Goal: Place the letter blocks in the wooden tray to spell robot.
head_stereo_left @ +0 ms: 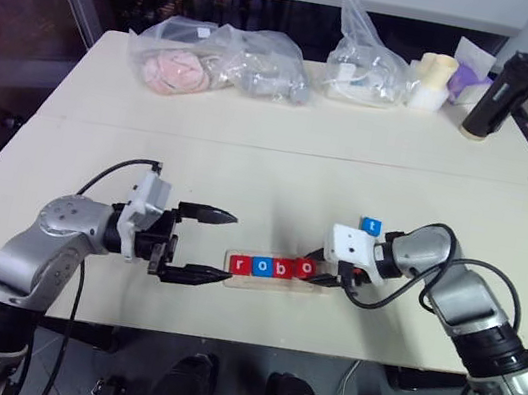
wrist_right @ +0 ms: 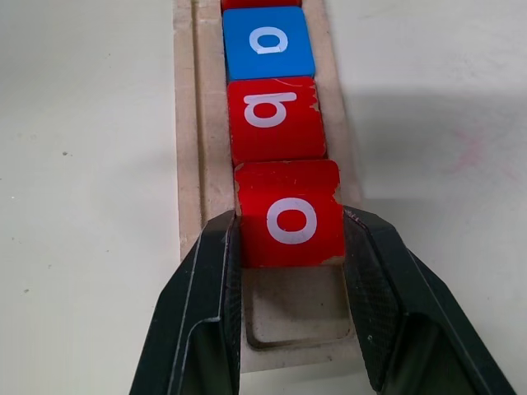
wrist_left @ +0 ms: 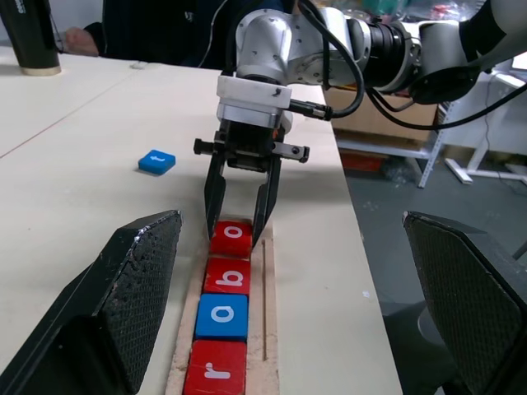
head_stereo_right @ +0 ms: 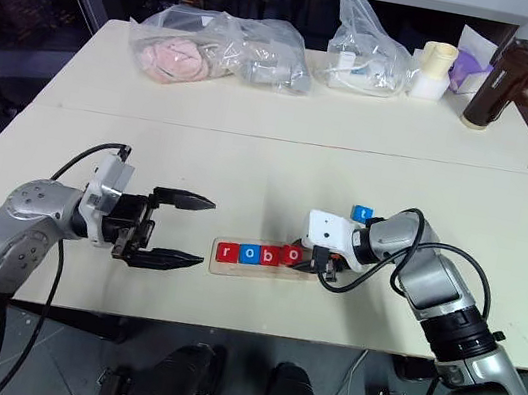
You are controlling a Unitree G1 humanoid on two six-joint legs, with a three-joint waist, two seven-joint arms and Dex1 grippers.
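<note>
Left gripper (head_stereo_left: 218,247) hovers off the tray's near end, fingers spread wide, holding nothing, pointing along the row toward the other arm.

Tray (wrist_left: 269,329) lies between the two grippers. Four blocks sit in it, reading from the left gripper outward: red r (wrist_left: 216,371), blue o (wrist_left: 222,315), red b (wrist_left: 228,276), red o (wrist_right: 290,216). One slot stays bare at the far end, right under the right gripper.

Right gripper (wrist_right: 290,247) tilts down over that end, fingers narrowed onto the two sides of the red o. The block looks tilted and a little raised, not yet flat in the tray, and just apart from the b, so this reads as a placing or squaring-up grip.

Blue t (head_stereo_left: 371,226) lies loose on the table (head_stereo_left: 271,158), just beyond the right wrist, apart from the tray.

Judgement: the o is about done, the t is left. To finish well, part the fingers without dragging the o, lift straight up so the row is not nudged, then take the t by its side edges, letter upright, and lower it into the bare slot. The tray is barely wider than a block, so a skewed t would likely catch the rim.
</note>
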